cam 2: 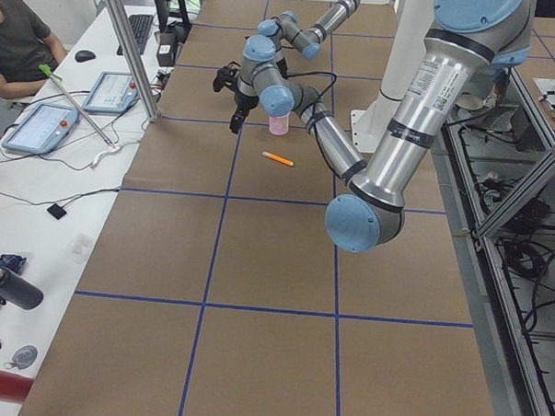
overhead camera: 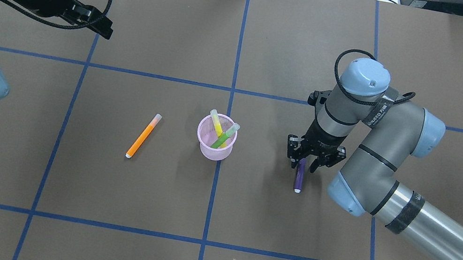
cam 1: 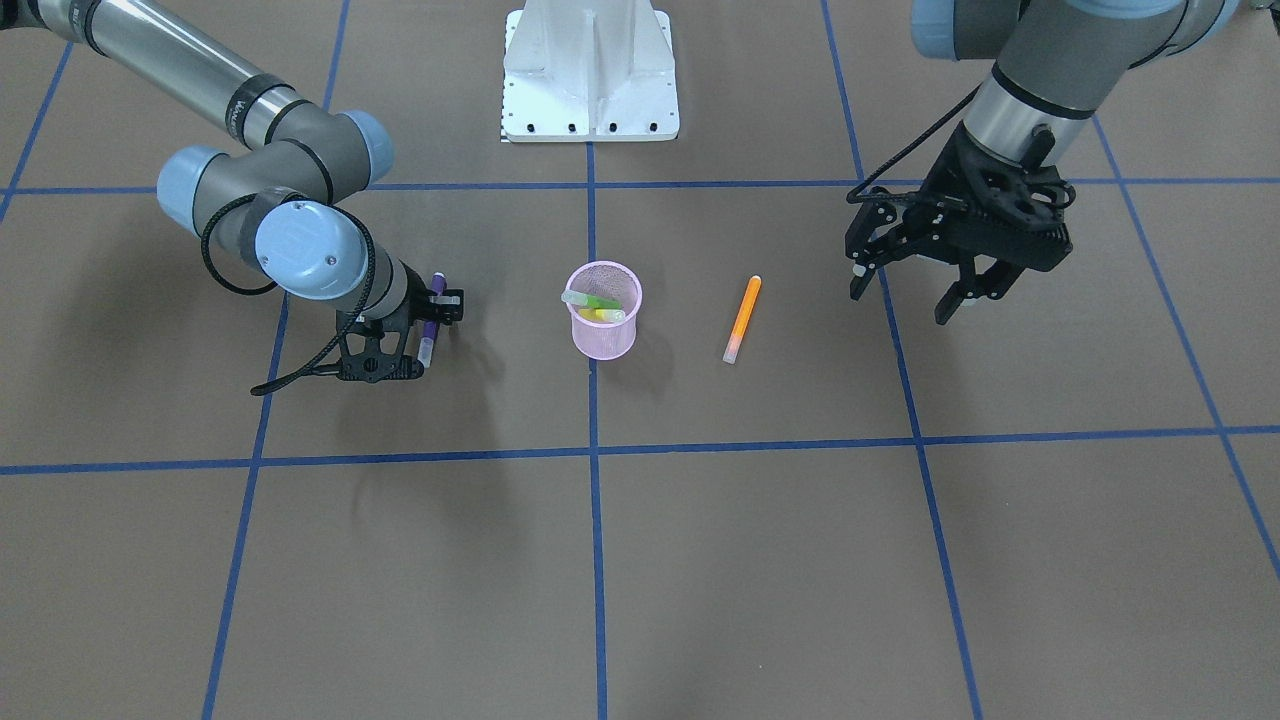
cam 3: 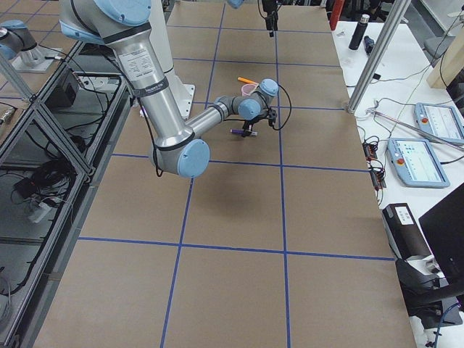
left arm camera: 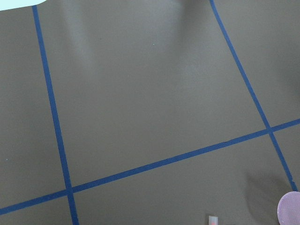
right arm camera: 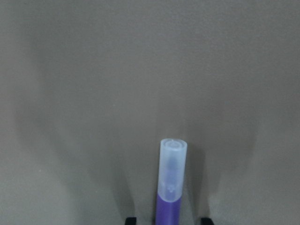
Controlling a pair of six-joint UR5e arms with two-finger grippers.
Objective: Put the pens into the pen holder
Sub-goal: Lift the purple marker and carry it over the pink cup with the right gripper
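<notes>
Right tool (overhead camera: 305, 163): lowered to the table (overhead camera: 246, 209), pointing down, directly over the purple pen (overhead camera: 299, 179).
- Jaws are parted with one finger on each side of the barrel. The right wrist view shows a gap between each fingertip and the pen, so nothing is gripped yet.
- The pen lies flat on the table. Its translucent cap (right arm camera: 172, 161) points away from the wrist camera and its body runs back between the fingers.
- Judgement: the tool is centred across the barrel so that closing squeezes the pen's narrow width and does not roll it away.

Pen holder (overhead camera: 213, 151): pink mesh cup, upright, on the centre tape line, well apart from the right tool.
- It holds a green pen (overhead camera: 226, 135) and a yellow pen (overhead camera: 216, 122). Both lean on the rim with their cap ends sticking out.

Orange pen (overhead camera: 142, 136): flat on the table on the left arm's side of the holder, near it but not touching.

Left tool (cam 1: 900, 305): raised, off to the far left, jaws wide open and empty.
- Judgement: it is parked clear of the middle while the right arm works. The orange pen is the natural one for it to take.

Status (judgement): two pens in, two out. The next step is to close on the purple pen, lift it, and carry it to the holder.
- Risk: a tilted pen could catch the rim or the pens already leaning there.
</notes>
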